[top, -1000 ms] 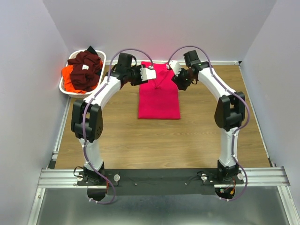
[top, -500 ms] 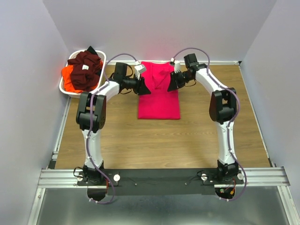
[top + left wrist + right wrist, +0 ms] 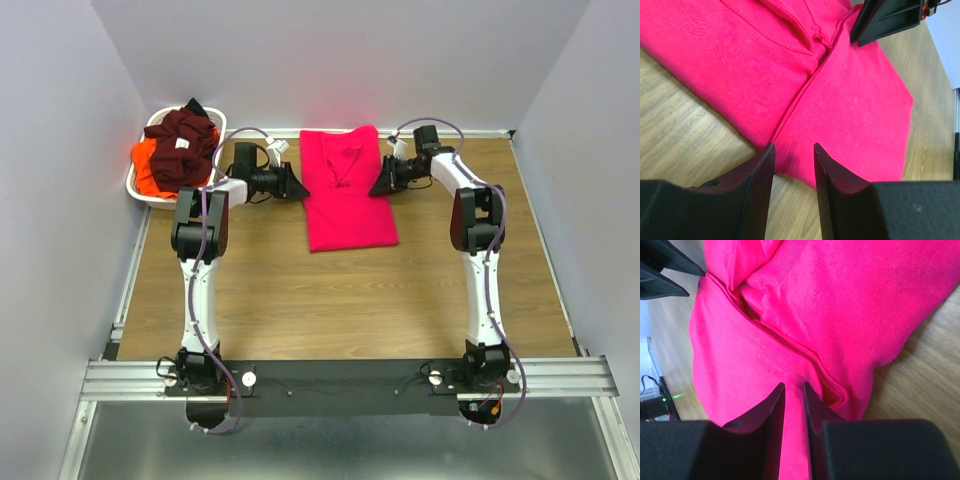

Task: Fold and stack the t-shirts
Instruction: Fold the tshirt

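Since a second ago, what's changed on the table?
The left pincer dropped and turned almost in place by the shirt's left edge; the right pincer mirrored it by the right edge. Left fingers stand apart; whether the right grips is unclear. The shirt's near hem slid slightly right. The basket of clothes stayed put.

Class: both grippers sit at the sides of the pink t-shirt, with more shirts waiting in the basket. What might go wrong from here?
1. The pink t-shirt has sleeves folded inward. The left gripper or right gripper, jaws barely apart, may catch only one layer and undo that fold.
2. It lies slightly askew, so an uneven lift could fold it crooked.
3. The basket sits close to the left gripper, whose swing might knock it.
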Available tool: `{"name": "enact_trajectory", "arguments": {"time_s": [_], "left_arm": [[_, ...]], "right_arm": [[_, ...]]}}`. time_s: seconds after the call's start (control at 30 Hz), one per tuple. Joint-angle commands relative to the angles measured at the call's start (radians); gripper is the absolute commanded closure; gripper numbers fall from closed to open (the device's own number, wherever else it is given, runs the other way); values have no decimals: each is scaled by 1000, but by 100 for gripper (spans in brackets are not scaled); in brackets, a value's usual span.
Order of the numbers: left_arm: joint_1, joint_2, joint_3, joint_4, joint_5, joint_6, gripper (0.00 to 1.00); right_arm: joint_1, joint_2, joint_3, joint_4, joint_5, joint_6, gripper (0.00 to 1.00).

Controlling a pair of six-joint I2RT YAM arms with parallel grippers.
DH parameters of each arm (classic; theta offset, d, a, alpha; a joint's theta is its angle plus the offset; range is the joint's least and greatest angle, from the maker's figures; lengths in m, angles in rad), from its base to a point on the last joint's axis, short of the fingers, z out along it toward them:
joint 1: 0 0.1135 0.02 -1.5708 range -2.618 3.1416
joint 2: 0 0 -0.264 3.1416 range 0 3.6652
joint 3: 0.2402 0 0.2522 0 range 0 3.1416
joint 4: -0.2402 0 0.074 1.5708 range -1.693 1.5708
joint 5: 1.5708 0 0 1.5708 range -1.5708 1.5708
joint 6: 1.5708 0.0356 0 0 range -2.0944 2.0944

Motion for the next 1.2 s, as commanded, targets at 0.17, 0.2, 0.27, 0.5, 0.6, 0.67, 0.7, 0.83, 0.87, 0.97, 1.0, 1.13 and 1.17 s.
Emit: {"name": "enact_trajectory", "arguments": {"time_s": [0.17, 0.2, 0.27, 0.5, 0.6, 0.67, 0.7, 0.83, 0.87, 0.97, 1.0, 1.13, 1.17], "left_arm": [[-23, -249, -133, 34, 43, 60, 55], [-33, -303, -191, 37, 53, 66, 55], [-81, -344, -280, 43, 79, 78, 55], [-199, -346, -457, 167, 109, -13, 55], [-204, -297, -491, 247, 125, -101, 55], [-199, -262, -508, 249, 125, -113, 55], [-196, -244, -517, 249, 122, -118, 55], [-165, -201, -558, 247, 106, -140, 55], [-147, -184, -569, 244, 105, -144, 56], [-112, -176, -584, 243, 102, -149, 55], [-93, -187, -594, 238, 103, -140, 55], [-107, -316, -621, 209, 154, -66, 56], [-119, -350, -632, 209, 165, -46, 56]], "right_arm": [[-10, -195, -144, 19, -104, 24, 67], [-11, -244, -191, 19, -125, 27, 67], [-8, -294, -257, 20, -155, 33, 67], [-2, -302, -478, 24, -208, -2, 67], [-2, -271, -527, 25, -213, -11, 67], [-2, -251, -553, 24, -201, -22, 67], [-4, -246, -562, 24, -196, -28, 67], [-5, -219, -590, 24, -185, -30, 67], [-7, -214, -601, 22, -173, -30, 67], [-10, -222, -622, 19, -153, -67, 67], [-14, -241, -632, 17, -156, -68, 67], [-21, -358, -635, 7, -184, -71, 67], [-19, -378, -635, 8, -219, -50, 66]]}}
